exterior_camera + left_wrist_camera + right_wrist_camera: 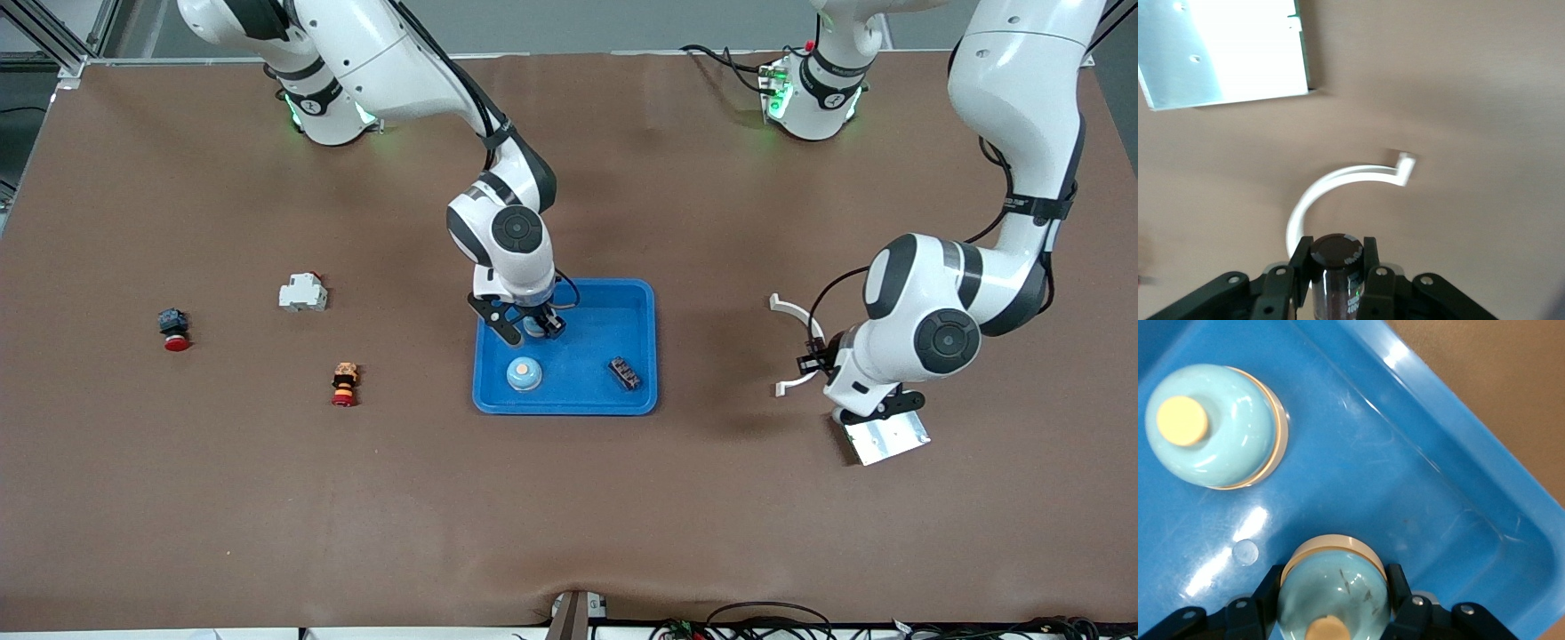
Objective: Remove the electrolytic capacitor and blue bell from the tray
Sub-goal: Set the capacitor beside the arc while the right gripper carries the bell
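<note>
Nearest the camera lies one silver plate [887, 439], close beside my left tool [1335, 267], which hangs over the bare table [569, 516] at the left arm's end, clamped on the single electrolytic capacitor [1336, 250]. That puts the capacitor well clear of the tray [565, 407]. It is a small, stiff, smooth can, light but likely to twist in the fingers, so I judge a grip across its round body to be the right hold. One white curved piece [1338, 183] lies on the table just under that tool. Farther off, one blue tray holds two bells and one small black part [624, 373]. My right tool [1333, 600] is down inside the tray with its fingers closed against both sides of the blue bell [1335, 587]. The second bell [1211, 427] sits a little apart from that tool, toward the tray's near rim. I expect a bell to be hard, glossy and domed, hence slippery. The hold should sit low on the dome near the base ring, not on the cream button, and the lift should be gentle so it neither rings nor pops out. Three loose parts lie well apart from both tools toward the right arm's end: an orange and red stack [344, 384], a black and red button [173, 328] and a white module [303, 292].
</note>
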`<state>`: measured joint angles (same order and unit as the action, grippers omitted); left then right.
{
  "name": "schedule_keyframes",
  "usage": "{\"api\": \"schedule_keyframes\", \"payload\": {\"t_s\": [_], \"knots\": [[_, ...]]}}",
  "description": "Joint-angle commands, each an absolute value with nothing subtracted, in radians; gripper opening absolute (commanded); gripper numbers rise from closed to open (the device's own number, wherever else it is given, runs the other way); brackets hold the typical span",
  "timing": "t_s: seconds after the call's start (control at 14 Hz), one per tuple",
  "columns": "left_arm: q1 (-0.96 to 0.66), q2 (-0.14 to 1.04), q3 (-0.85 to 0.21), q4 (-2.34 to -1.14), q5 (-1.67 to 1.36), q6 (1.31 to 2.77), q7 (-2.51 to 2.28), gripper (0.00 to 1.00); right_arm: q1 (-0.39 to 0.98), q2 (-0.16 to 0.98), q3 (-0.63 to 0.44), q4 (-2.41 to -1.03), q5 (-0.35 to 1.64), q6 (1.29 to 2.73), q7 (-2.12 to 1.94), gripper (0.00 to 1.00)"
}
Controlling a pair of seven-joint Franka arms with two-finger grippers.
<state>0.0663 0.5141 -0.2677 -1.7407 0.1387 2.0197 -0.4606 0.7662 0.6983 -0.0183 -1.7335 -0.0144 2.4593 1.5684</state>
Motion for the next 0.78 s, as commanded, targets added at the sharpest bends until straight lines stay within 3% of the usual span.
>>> {"api": "schedule_keyframes", "payload": {"t_s": [0.0, 0.29, 0.5, 0.71], "knots": [[0.107, 0.476, -0.278, -1.798, 0.193, 2.043, -0.398, 0.14, 0.759, 0.703, -0.021, -1.681, -0.023, 2.436, 1.580, 0.00], [0.138, 0.472, -0.278, -1.853, 0.218, 2.132, -0.341, 0.14, 0.718, 0.687, -0.021, -1.623, -0.021, 2.315, 1.507, 0.00], [0.147, 0.472, -0.278, -1.897, 0.241, 2.206, -0.308, 0.14, 0.645, 0.597, -0.021, -1.646, -0.015, 2.163, 1.294, 0.00], [0.173, 0.472, -0.281, -1.919, 0.268, 2.229, -0.290, 0.14, 0.594, 0.507, -0.021, -1.718, -0.015, 2.140, 1.175, 0.00]]}}
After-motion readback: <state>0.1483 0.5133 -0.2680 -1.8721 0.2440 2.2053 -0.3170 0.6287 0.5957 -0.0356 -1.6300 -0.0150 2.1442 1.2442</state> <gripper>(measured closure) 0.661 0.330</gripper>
